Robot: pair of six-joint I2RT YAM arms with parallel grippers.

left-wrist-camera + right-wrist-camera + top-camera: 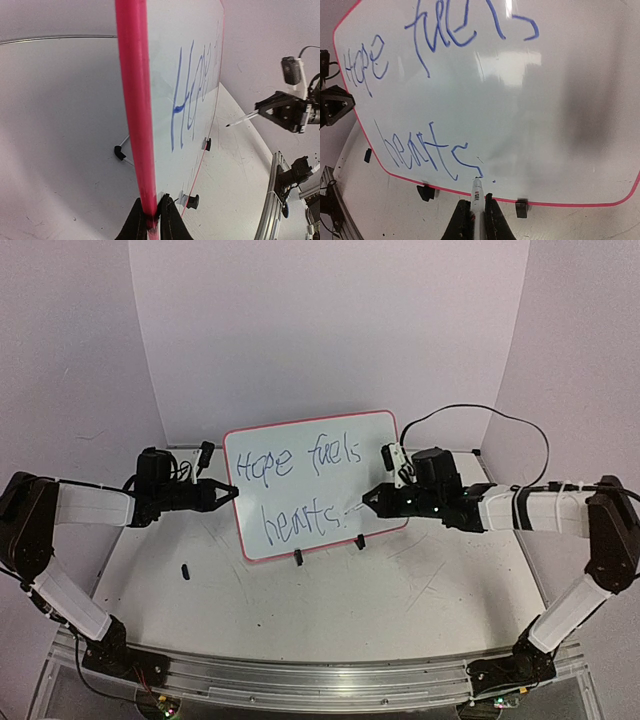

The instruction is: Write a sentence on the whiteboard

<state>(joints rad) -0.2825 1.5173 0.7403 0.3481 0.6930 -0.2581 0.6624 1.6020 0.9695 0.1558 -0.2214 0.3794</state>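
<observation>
The whiteboard (320, 465) stands upright on two black clip feet at the middle of the table, red-pink rim around it. The sentence (290, 490) in blue reads "Hope fuels" over "hearts". My left gripper (228, 492) is shut on the board's left rim (137, 125). My right gripper (368, 498) is shut on a white marker (478, 197). The marker tip sits at the board's face by the tail of the last "s" (465, 157), with a small blue dot beside it. The lettering also shows in the left wrist view (187, 95).
A small black cap-like piece (186, 570) lies on the table left of the board. A black clip foot (119, 152) with wire legs stands behind the board. A black cable (480, 415) loops at the back right. The metal rail (320, 680) runs along the near edge.
</observation>
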